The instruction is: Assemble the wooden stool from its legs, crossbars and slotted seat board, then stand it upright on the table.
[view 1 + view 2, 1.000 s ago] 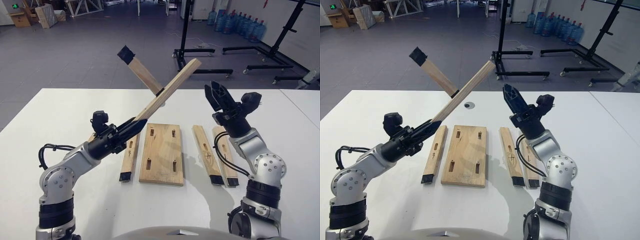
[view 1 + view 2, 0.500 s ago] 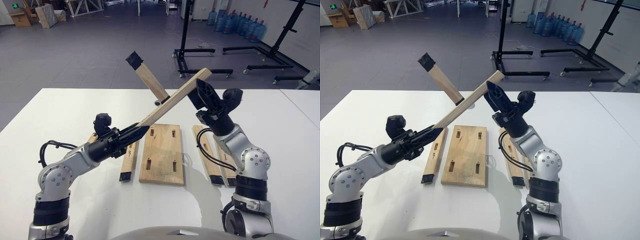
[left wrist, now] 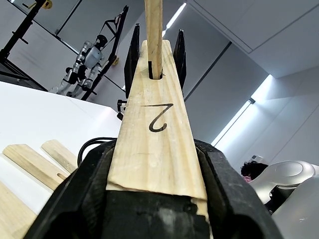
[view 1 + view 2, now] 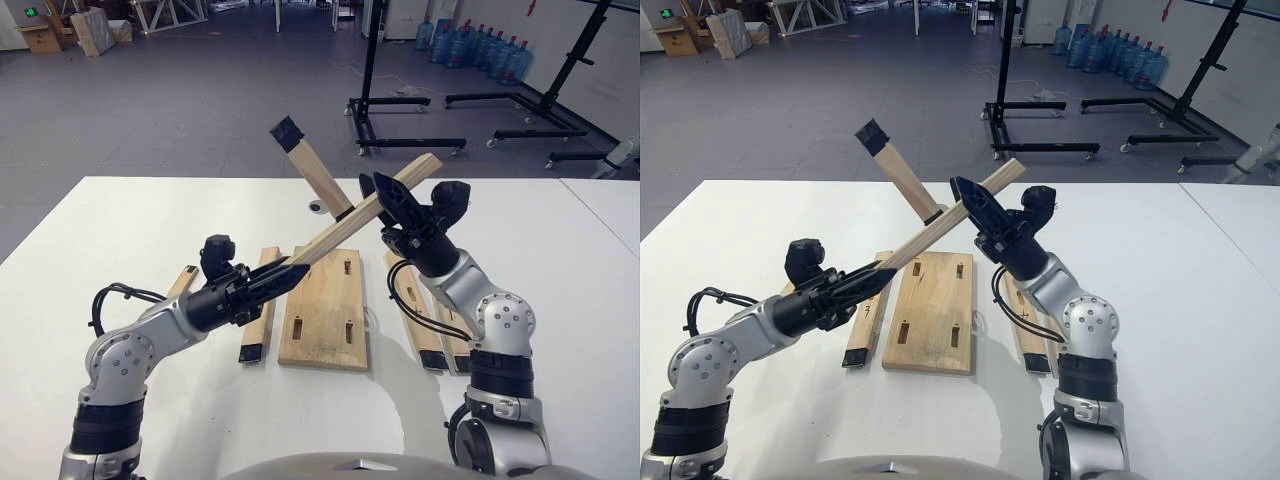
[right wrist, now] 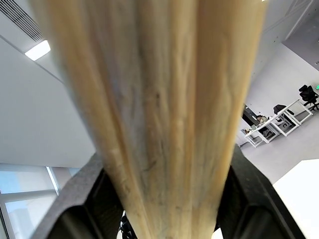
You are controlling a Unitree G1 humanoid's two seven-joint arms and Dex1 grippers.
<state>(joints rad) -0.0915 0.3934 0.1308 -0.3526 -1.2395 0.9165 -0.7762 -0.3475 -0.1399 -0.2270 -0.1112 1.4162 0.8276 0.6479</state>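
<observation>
Grey workshop floor with black stands is seen beyond the white table [image 4: 120,230], on which one slotted seat board [image 4: 325,310] is laid flat. One slotted bar [image 4: 335,238] is clamped at its lower end by the left gripper [image 4: 293,271] and held slanting upward above the board. One black-tipped bar [image 4: 315,170] is seated by its end in the slot, so that a cross is formed in the air. The right gripper [image 4: 388,200] is placed at the slotted bar's upper part, just past the joint; whether a hold has been taken there cannot be told. Joining of the frame is judged to be the step in hand, at an early stage. Next, the joined bars would need to be taken over by the right gripper and let go by the left. Four loose pieces are counted on the table: two left-hand pieces [image 4: 260,310] and two right-hand pieces [image 4: 415,305] beside the board.
</observation>
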